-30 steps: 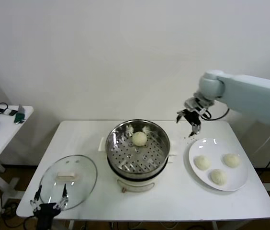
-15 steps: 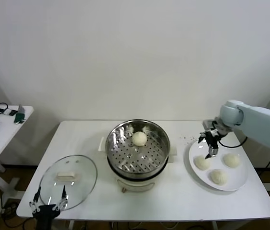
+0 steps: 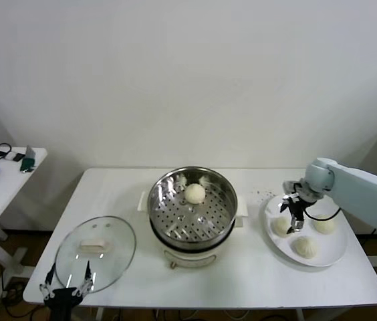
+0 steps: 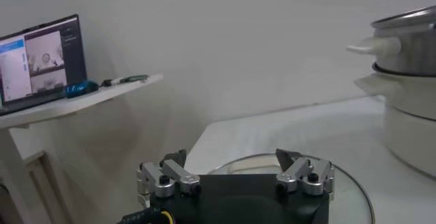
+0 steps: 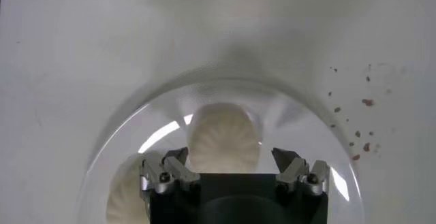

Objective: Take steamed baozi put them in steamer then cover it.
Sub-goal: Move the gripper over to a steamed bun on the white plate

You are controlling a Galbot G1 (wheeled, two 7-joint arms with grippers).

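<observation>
The steel steamer (image 3: 192, 210) stands mid-table on its cream pot base, with one steamed baozi (image 3: 195, 193) inside at the back. Three more baozi lie on a white plate (image 3: 339, 244) to the right. My right gripper (image 3: 293, 217) hangs open just over the plate's left baozi (image 3: 281, 226). In the right wrist view that baozi (image 5: 223, 137) lies between the spread fingers of the gripper (image 5: 230, 161), and they are not closed on it. The glass cover (image 3: 95, 253) lies flat at the front left. My left gripper (image 3: 65, 284) is parked open at its near edge.
Dark crumbs (image 3: 263, 195) dot the table between steamer and plate. A small side table (image 3: 1, 184) with a mouse and cables stands to the far left, and the left wrist view shows a laptop (image 4: 41, 58) on it. The plate sits near the table's right edge.
My right gripper has swung from high beside the steamer to the right and come down low over the plate's left baozi. The left arm has stayed still.
</observation>
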